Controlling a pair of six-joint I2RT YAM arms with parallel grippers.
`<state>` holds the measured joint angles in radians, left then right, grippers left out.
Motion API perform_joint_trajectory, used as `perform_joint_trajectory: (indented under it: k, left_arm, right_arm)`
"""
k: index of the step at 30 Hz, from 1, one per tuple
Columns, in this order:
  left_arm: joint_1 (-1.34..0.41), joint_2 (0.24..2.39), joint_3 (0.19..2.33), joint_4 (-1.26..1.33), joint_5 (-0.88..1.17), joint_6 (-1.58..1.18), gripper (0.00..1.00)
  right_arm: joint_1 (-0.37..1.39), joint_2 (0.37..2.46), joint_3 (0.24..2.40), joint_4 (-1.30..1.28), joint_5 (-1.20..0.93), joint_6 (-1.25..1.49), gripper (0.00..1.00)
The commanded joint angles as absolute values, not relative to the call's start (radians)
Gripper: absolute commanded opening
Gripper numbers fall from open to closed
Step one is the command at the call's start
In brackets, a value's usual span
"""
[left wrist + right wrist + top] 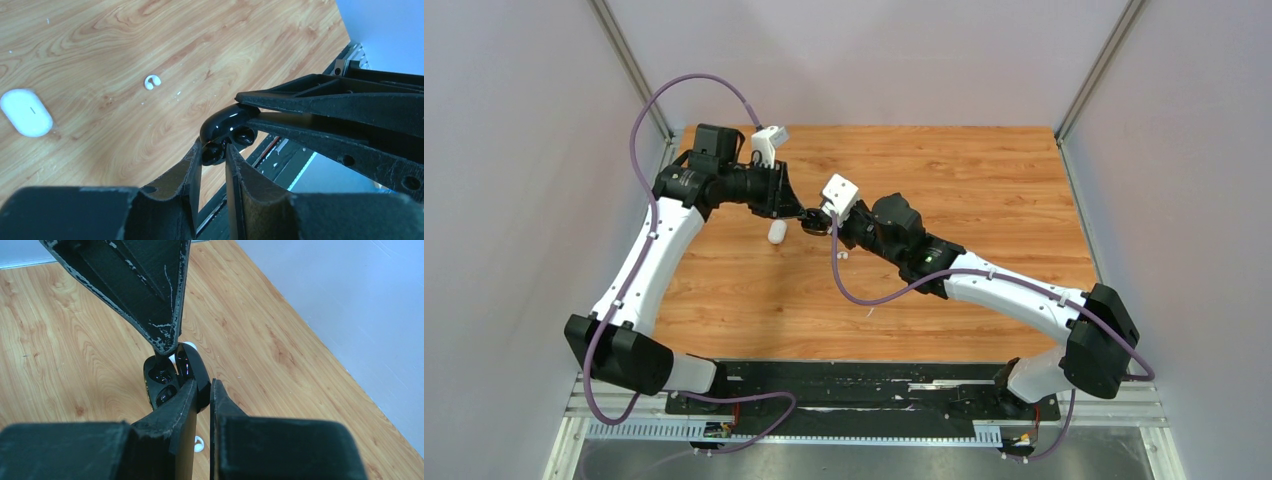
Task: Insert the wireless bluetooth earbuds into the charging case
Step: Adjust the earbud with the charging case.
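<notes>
We are pinching a black earbud (pixel 211 155) in the left gripper (pixel 213 150) at the open black charging case (pixel 152 385), which the right gripper (pixel 204 390) is pinching aloft, and should be seating it squarely before releasing.

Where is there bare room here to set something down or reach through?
Bare table: the far right, between the right arm and the back edge; also the near middle, between both arms. Crowded left of centre: left gripper and right gripper meet at the black case; white case and a small white bit lie nearby.
</notes>
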<state>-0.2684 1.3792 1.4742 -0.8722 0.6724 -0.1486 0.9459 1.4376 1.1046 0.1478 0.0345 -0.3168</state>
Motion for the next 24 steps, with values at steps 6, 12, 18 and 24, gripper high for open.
perform_joint_trajectory:
  k: [6, 12, 18, 24]
  left_arm:
    - [-0.275, 1.373, 1.516, -0.941, 0.669, -0.092, 0.31]
    - [-0.274, 1.369, 1.510, -0.939, 0.683, -0.094, 0.31]
    - [-0.283, 1.367, 1.516, -0.947, 0.699, -0.076, 0.30]
    - [-0.314, 1.368, 1.524, -0.964, 0.700, -0.061, 0.31]
  right_arm:
    - [0.938, 1.438, 1.128, 0.186, 0.034, -0.294, 0.00]
    - [0.937, 1.437, 1.124, 0.185, 0.033, -0.292, 0.00]
    - [0.936, 1.439, 1.124, 0.185, 0.027, -0.290, 0.00]
    - [0.936, 1.442, 1.127, 0.184, 0.024, -0.287, 0.00]
